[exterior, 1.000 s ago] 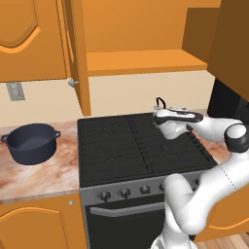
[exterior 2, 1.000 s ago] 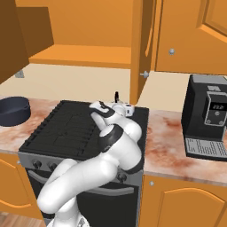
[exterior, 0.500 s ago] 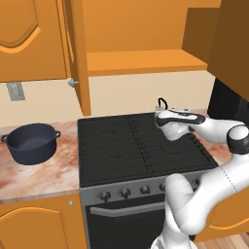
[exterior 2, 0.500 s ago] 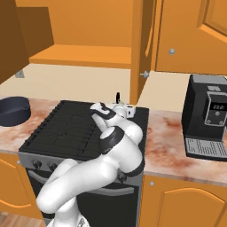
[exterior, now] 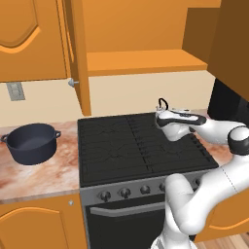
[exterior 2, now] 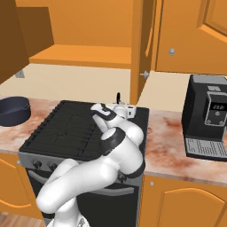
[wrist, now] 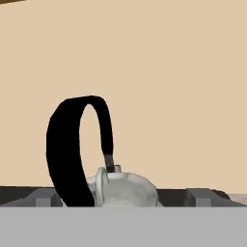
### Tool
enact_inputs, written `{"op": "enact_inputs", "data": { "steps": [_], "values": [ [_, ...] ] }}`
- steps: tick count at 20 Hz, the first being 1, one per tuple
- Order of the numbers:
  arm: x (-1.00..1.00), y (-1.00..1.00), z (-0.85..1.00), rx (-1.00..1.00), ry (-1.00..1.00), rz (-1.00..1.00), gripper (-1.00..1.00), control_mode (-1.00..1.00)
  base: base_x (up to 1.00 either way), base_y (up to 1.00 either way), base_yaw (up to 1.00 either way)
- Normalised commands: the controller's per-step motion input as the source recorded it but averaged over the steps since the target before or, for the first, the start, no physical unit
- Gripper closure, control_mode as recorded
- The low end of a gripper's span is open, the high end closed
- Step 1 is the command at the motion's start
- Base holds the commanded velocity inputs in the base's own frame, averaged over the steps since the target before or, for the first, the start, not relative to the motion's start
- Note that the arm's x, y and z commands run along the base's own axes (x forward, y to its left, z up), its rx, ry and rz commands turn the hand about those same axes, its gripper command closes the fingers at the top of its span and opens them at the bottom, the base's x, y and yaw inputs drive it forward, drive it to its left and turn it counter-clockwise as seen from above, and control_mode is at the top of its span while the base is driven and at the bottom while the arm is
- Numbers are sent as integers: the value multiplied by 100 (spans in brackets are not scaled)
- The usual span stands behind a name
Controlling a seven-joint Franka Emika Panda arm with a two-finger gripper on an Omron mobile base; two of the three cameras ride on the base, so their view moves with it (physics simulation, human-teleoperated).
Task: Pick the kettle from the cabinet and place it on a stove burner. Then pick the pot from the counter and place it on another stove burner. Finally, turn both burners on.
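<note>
Jaws apart, around kettle [wrist: 123, 189] on rear stove burner [exterior: 146, 141].
Kettle likely light, rigid; grip its handle [wrist: 72, 144].

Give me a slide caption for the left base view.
Kettle on the stove's back right burner, pot waiting on the counter.

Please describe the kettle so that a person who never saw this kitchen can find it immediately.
Look at the black cooktop with cast-iron grates between the marbled counters. At its back right corner, close to the beige wall, stands a small whitish kettle. Its thin black arched handle distinguishes it from the wide dark navy pot on the left counter.
</note>
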Motion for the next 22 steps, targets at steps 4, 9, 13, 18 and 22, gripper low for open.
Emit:
{"op": "enact_inputs", "data": {
  "steps": [4,9,13,18,22],
  "values": [
    [5,0,-28,0,0,0,-100,-100,0,0,0],
    [16,0,-34,0,-1,0,-100,-100,0,0,0],
    [7,0,-30,0,-1,0,-100,-100,0,0,0],
    [-17,-1,-22,0,-1,0,-100,-100,0,0,0],
    [-31,-4,-4,0,0,0,-100,-100,0,0,0]
  ]
}}
